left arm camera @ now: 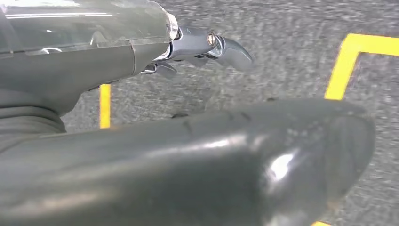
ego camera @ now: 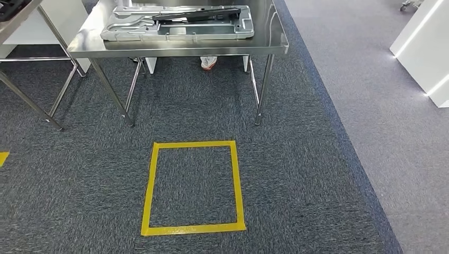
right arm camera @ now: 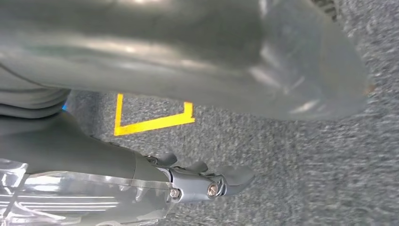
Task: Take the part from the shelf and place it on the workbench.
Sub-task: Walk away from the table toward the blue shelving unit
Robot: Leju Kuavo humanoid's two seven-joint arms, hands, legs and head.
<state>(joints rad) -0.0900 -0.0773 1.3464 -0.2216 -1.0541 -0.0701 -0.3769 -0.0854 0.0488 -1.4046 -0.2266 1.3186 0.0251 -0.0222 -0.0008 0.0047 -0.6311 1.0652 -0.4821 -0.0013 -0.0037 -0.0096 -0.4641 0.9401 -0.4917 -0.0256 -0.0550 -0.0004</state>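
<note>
While unheld, part (ego camera: 177,24) on workbench (ego camera: 84,45).

left hand (left arm camera: 207,47) empty (fingers apart), right hand (right arm camera: 207,181) likewise

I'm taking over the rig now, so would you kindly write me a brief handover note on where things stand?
Left robot hand: holds nothing, fingers apart, hanging above the carpet.
Right robot hand: the same, holding nothing.
Things: a grey metal part with a black piece on top lies on the steel workbench ahead. A yellow tape square marks the floor before it.
Done or left: cannot tell from here whether this part came from the shelf.
</note>
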